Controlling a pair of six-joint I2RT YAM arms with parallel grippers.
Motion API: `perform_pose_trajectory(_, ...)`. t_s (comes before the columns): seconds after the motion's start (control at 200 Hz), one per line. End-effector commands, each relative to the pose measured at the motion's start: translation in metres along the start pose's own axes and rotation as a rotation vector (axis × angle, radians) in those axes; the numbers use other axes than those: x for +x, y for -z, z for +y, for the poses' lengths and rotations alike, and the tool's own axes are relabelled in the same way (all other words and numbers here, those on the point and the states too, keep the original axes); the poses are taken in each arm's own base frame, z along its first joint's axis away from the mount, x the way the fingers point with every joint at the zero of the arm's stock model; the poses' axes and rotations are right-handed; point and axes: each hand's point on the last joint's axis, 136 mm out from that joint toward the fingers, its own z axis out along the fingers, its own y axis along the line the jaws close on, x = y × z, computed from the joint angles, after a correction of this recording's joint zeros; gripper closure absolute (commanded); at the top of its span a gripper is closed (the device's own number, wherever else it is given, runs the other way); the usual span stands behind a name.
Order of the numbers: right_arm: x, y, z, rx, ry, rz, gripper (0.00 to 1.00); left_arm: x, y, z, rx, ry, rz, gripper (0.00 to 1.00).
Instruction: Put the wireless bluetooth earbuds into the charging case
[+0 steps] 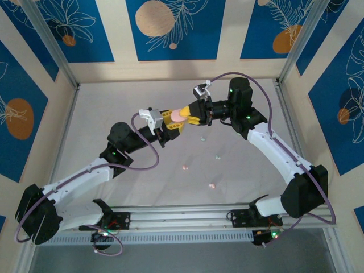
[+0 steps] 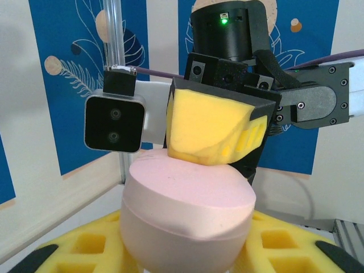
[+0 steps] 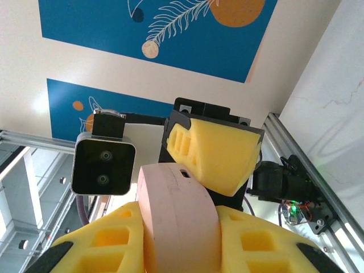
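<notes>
1. The pink charging case (image 2: pixel 187 222) sits closest, its lid apparently closed, between the left gripper's part-open fingers.
2. The right gripper (image 1: pixel 194 114) pinches the same case from the opposite side, one yellow pad pressing its top.
3. Likely risk: two grips on one smooth pebble. An uneven pull or twist while opening the lid could squirt it free and drop it.
4. The earbuds (image 1: pixel 217 157) lie scattered on the table (image 1: pixel 114 114) below the case, toward the arm bases and well apart from both grippers.
</notes>
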Motion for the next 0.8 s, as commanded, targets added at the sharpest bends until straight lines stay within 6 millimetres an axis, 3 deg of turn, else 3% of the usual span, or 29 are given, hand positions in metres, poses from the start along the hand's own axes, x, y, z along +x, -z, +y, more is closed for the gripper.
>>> perform_pose_trajectory(0.0,0.007,-0.002,-0.007,0.002,-0.008,0.027,0.75,-0.024,-0.003,-0.004,0.017,-0.022,-0.06,0.66)
perform_pose_trajectory(0.175,0.007,-0.002,-0.01,0.017,-0.012,0.02,0.74,-0.024,-0.003,-0.004,0.019,-0.018,-0.062,0.68)
perform_pose_trajectory(0.38,0.006,-0.002,-0.008,0.013,-0.01,0.022,0.74,-0.026,-0.002,-0.004,0.014,-0.021,-0.076,0.52)
perform_pose_trajectory(0.615,0.006,-0.002,-0.005,0.006,-0.006,0.025,0.74,-0.024,-0.003,-0.005,0.021,-0.017,-0.069,0.56)
perform_pose_trajectory(0.795,0.005,-0.001,0.0,-0.009,0.003,0.029,0.74,-0.021,-0.003,-0.004,0.018,-0.019,-0.059,0.51)
